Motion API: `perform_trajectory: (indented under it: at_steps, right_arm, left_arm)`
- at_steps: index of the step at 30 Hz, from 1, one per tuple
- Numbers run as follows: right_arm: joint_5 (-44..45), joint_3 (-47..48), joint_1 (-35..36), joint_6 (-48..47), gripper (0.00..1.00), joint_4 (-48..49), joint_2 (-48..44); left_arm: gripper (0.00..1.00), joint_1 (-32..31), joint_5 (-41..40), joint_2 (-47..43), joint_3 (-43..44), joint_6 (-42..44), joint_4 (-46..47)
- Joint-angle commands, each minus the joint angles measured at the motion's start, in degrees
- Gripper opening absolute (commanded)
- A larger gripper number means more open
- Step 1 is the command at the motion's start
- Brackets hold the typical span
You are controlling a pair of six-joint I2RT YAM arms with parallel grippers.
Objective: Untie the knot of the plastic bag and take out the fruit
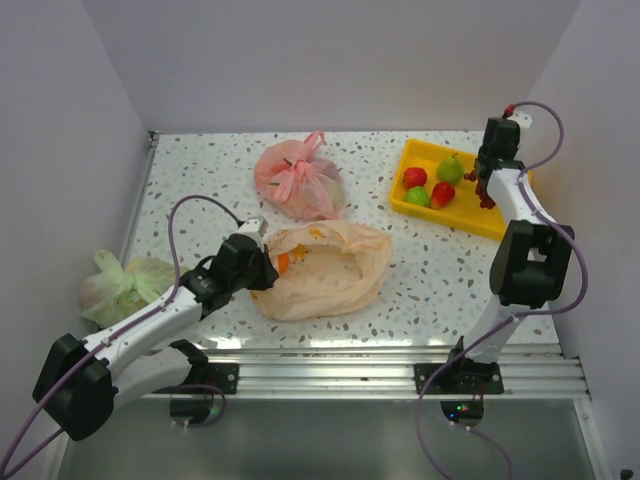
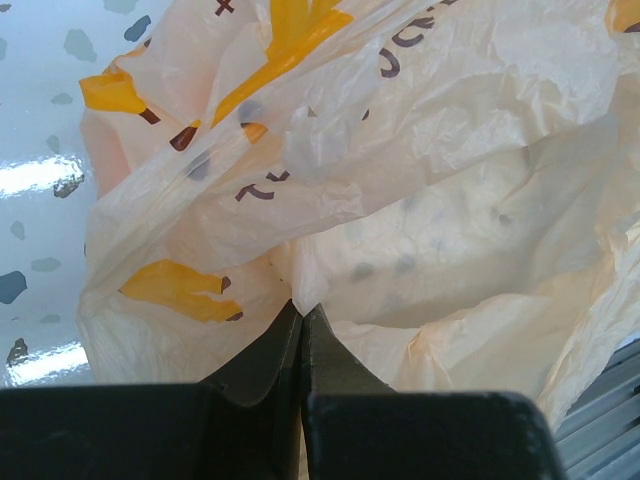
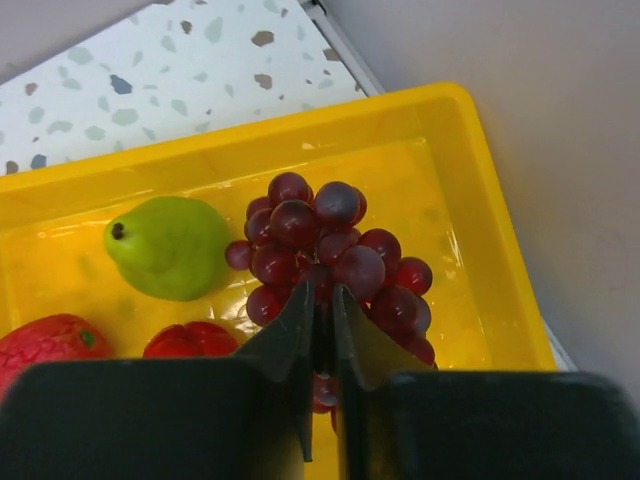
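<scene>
The peach-orange plastic bag lies slack in the middle of the table, and no tied knot shows on it. An orange shows at its left end. My left gripper is shut on a fold of the bag's film, with its tips pinching it. My right gripper is just opening at the bunch of dark purple grapes over the right part of the yellow tray. In the tray lie a green pear, a strawberry-like piece, a red apple and a green apple.
A smaller knotted pink bag lies behind the peach bag. A pale green bag lies at the left edge by the wall. Walls close in the left, back and right. A metal rail runs along the near edge.
</scene>
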Motion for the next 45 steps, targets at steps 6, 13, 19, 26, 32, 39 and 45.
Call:
perform_trajectory:
  at_steps: [6,13,19,26,32,39,45]
  right_arm:
    - [-4.02,-0.43,-1.3,3.03,0.64,-1.28,-4.19]
    - [-23.18,-6.05,5.61,7.25,0.85,-1.11,-17.99]
    - [-35.3,-13.08,23.88,6.29,0.85,5.9,-27.39]
    - [-47.39,-23.36,39.2,6.21,0.84,10.32,-30.75]
    - [-46.86,-34.43,44.13,8.84,0.82,14.71,-28.73]
    - [-47.03,-38.93,45.98,7.7,0.79,15.86,-24.86]
    - [-43.25,-40.78,47.21,6.29,0.82,16.21,-21.87]
  left_arm:
    - [0.03,-0.29,-0.38,-0.38,-0.41,1.54,1.28]
    - [0.02,-0.29,-1.43,0.76,2.39,2.68,0.31]
    - [0.02,-0.29,-1.43,3.04,6.44,5.05,-1.01]
    - [0.02,-0.29,-3.37,6.29,14.25,9.09,-3.73]
    - [0.02,-4.32,-3.01,5.86,18.75,8.5,-5.49]
    - [0.02,-5.82,-3.1,1.64,6.55,2.07,-3.12]
    - [0.03,-6.26,-3.28,1.29,1.09,0.05,-0.75]
